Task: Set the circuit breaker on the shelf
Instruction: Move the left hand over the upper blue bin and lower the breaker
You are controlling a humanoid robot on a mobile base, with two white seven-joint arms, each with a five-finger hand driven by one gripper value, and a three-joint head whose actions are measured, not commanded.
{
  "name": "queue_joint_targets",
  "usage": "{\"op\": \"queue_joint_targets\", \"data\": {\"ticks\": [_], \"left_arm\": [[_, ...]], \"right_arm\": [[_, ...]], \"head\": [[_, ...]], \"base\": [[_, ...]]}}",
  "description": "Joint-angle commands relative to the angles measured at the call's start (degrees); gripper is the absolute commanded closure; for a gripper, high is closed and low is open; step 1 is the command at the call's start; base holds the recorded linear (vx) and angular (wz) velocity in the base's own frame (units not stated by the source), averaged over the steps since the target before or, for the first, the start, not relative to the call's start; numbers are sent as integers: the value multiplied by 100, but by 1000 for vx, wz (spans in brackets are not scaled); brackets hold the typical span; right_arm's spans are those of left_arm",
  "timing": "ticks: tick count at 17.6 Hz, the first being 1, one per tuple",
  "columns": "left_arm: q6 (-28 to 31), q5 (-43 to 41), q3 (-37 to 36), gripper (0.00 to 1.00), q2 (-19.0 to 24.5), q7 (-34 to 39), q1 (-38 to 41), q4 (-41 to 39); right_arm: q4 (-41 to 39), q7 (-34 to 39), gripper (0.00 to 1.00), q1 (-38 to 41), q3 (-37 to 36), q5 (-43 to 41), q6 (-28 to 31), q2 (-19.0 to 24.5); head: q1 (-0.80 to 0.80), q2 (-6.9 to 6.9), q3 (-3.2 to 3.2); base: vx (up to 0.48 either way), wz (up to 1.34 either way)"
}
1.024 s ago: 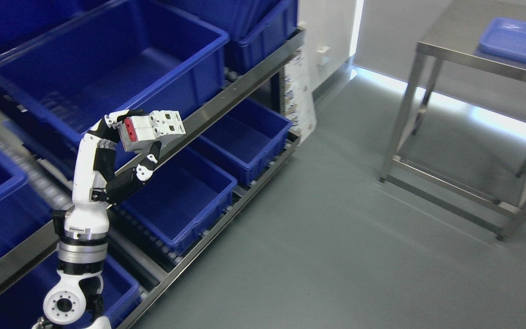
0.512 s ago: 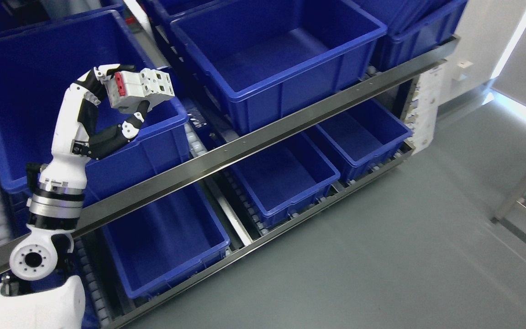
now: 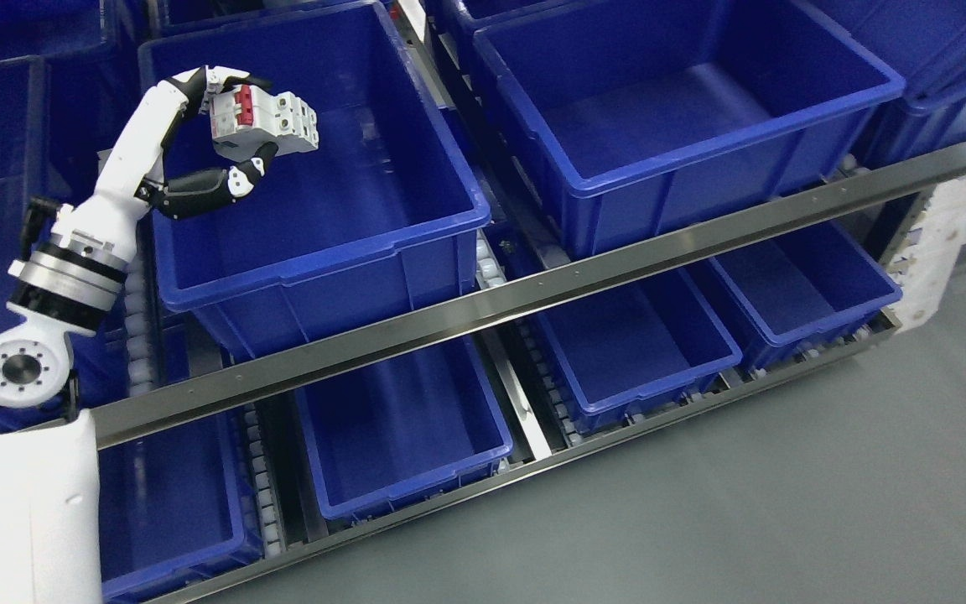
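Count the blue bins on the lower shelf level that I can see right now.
4 lower-level bins: far-left bin beside the robot's arm, left-centre bin, right-centre bin, and far-right bin. The steel rail covers part of each; more may sit beyond the frame's left edge.

The left hand [image 3: 216,134] hides part of the circuit breaker [image 3: 261,126] — its markings too small to read.

circuit breaker [image 3: 263,122] | white with red end | held tilted in left hand [image 3: 227,134] | above upper-shelf blue bin [image 3: 315,252]
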Motion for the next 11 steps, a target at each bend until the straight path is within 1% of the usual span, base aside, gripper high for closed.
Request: {"op": "queue_joint_targets", "data": {"ticks": [1, 5, 8, 11], "left_arm": [[-4, -756, -927, 85, 327, -14, -1251, 2249], [-13, -932, -1385, 85, -147, 4, -1981, 3296], [-22, -1143, -1482, 85, -568, 65, -2316, 3937], [-22, -1161, -1491, 85, -876, 223, -2282, 4080]], "right_arm": [[-1, -4, 0, 1, 114, 0, 317, -100], [-1, -4, 0, 1, 114, 0, 317, -100], [-1, -4, 0, 1, 114, 0, 317, -100], [-1, -4, 0, 1, 114, 0, 317, -100]], "head": [[0, 0, 0], [0, 0, 0], [0, 0, 0], [0, 0, 0]], "base": [[93, 334], [115, 339], [132, 216], [138, 100]]}}
